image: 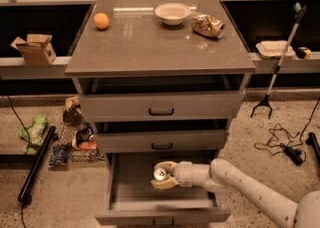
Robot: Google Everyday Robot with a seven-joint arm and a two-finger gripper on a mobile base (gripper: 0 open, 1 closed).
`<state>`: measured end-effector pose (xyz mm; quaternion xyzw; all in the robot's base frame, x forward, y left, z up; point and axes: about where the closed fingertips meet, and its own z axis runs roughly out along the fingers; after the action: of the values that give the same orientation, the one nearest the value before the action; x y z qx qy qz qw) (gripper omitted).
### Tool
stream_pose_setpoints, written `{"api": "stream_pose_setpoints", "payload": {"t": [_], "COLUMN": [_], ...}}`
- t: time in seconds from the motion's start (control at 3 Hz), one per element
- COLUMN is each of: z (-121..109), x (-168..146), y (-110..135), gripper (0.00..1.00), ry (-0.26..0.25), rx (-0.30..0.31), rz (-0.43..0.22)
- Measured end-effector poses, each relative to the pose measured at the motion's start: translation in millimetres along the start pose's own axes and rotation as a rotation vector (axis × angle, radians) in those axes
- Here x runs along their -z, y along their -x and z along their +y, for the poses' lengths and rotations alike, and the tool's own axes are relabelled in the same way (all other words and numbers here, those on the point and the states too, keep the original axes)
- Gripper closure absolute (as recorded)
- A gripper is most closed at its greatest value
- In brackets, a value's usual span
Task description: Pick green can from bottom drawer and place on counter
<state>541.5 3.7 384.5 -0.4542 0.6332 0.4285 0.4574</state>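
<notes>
A dim workroom with a speckled floor, and a cardboard box (pixel 35 48) on a ledge left of a grey cabinet. The cabinet's tabletop (pixel 150 42) carries an orange ball (pixel 101 20), a white bowl (pixel 172 13) and a shiny gold crushed can (pixel 207 25). The bottom drawer (pixel 162 217) stands pulled out. Over its floor the green can (pixel 160 173) sits in the tool (pixel 161 175), silver lid towards the camera. The tool appears clamped on the can's sides, one finger above and one below. I judge the can light, stiff yet easily dented, and slick, so a moderate squeeze across mid-body suits best.
</notes>
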Motion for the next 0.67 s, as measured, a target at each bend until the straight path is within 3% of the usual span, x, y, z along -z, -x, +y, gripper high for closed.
{"api": "stream_pose_setpoints", "payload": {"t": [0.33,0.67], "z": [1.6,1.0], "x": [20.4,54.5], "y": [44.6,109.8], "gripper": [1.00,1.00], "ry": [0.032,0.015], "rx": [0.010,0.072], "rz": [-0.011,0.014]}}
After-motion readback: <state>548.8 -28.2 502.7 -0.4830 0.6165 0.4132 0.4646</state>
